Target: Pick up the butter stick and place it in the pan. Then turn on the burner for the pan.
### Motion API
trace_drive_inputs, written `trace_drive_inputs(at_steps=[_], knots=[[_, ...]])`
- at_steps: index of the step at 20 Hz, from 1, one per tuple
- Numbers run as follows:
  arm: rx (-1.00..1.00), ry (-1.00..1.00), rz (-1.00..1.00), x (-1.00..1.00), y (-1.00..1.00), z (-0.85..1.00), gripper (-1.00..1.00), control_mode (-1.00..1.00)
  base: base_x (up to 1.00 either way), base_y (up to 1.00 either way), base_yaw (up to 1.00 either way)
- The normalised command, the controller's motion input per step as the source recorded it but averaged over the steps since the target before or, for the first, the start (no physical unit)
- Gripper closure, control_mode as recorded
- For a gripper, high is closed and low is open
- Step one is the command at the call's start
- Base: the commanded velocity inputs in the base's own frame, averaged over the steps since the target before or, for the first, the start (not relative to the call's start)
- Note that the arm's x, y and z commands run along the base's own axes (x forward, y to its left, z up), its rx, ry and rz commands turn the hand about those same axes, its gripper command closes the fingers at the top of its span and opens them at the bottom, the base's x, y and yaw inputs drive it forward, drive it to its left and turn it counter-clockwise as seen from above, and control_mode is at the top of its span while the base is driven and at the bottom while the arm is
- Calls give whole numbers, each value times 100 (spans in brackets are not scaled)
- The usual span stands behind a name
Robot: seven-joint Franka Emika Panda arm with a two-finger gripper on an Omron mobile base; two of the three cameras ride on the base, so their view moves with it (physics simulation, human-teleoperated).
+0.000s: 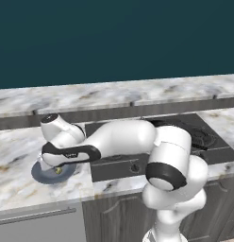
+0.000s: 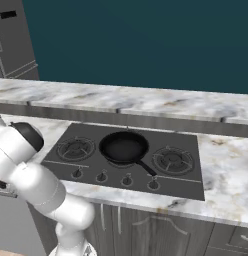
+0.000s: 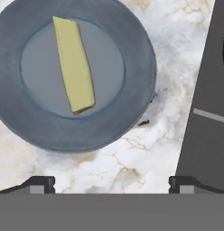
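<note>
Butter stick (image 3: pixel 74 65) lies on the flat middle of a blue-grey round plate (image 3: pixel 132 97), above and to the left of the midline between the two fingers (image 3: pixel 112 182) as the hand view frames it. Its long axis runs nearly straight away from the fingers, tipped a little so the far end leans left and the near end comes down toward the right. The left fingertip (image 3: pixel 39 182) sits low and left of the stick, the right fingertip (image 3: pixel 186 182) far to the right of it, so the fingers stand wide apart and hold nothing, with bare marbled table (image 3: pixel 132 162) between them. The line joining the tips crosses the stick's length, which I judge suits a pinch across its narrow sides. The coming move, as I read it, needs a shift to the left and forward, so the stick falls midway between the tips, and then a descent.

Right of the plate, past a strip of marble, the dark edge of the cooktop (image 3: pixel 208 113) begins. In the left base view the hand (image 1: pixel 67 153) hangs low over the plate at the table's front left. In the right base view the black frying pan (image 2: pixel 123 147) sits on the centre burner, well apart from the plate, its handle (image 2: pixel 145 167) pointing toward the front knobs (image 2: pixel 127 180).
</note>
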Motion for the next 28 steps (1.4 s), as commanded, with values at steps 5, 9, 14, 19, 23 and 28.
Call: trace_drive_inputs(at_steps=[5, 9, 14, 19, 23, 28], knots=[[0, 0, 0, 31, 25, -9, -100, -100, 0, 0, 0], [0, 2, 0, 34, 32, -7, -100, -100, 0, 0, 0], [0, 5, 0, 30, 31, -17, -100, -100, 0, 0, 0], [-4, 9, 0, 33, 39, -17, -100, -100, 0, 0, 0], [-7, 9, 0, 29, 33, -1, -100, -100, 0, 0, 0], [-8, 8, 0, 28, 31, 1, -100, -100, 0, 0, 0]])
